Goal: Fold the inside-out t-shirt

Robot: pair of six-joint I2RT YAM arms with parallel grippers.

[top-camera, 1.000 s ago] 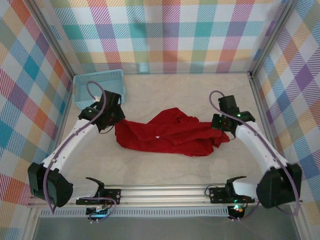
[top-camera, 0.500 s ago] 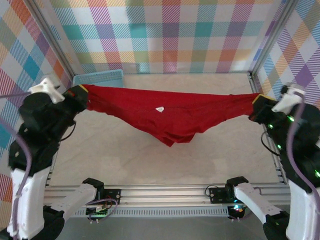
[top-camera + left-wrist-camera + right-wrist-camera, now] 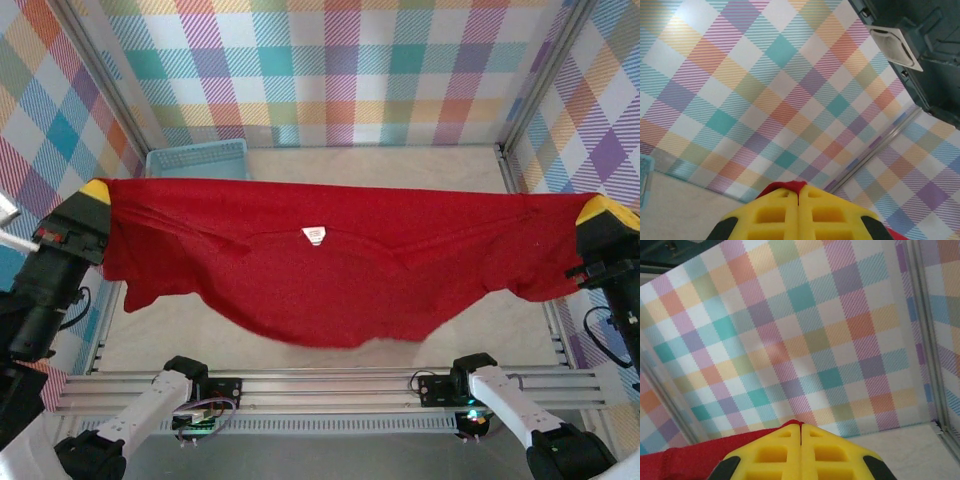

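Both jaws (clamped) stretch the t-shirt (image 3: 320, 285) aloft.

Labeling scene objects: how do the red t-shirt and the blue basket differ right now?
Colour: the t-shirt is solid red, the basket light blue. Size: the t-shirt spans nearly the whole top view; the basket is far narrower. Pose: the t-shirt hangs stretched in the air, pinched by the left claw and the right claw; the basket sits on the table at the far left, its near edge hidden behind the t-shirt.
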